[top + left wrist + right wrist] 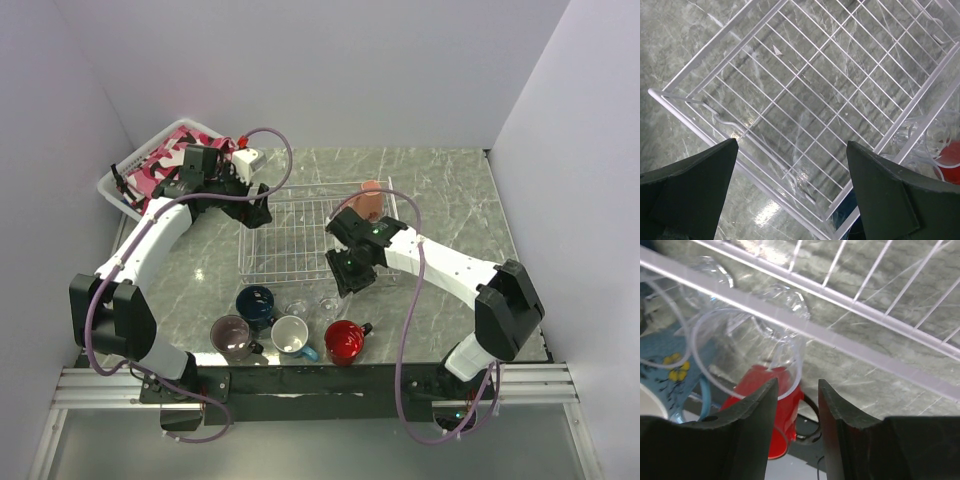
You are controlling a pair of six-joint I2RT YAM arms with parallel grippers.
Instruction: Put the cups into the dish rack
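The white wire dish rack (290, 262) stands mid-table, with a salmon mug (371, 198) at its back right corner. In front of it stand a navy mug (257, 303), a mauve mug (232, 337), a light blue mug (290, 335), a red mug (345, 341) and two clear glasses (297, 307) (328, 300). My right gripper (797, 385) is closing at the rack's front right. The rim of a clear glass (747, 320) runs between its fingers, close to the left one. My left gripper (791, 145) hangs wide open over the rack's (805, 100) back left corner, holding nothing.
A white plastic basket with pink cloth (150, 170) sits at the back left, just behind the left arm. Grey walls close in the table on three sides. The mugs stand close to the table's near edge, by the arm bases.
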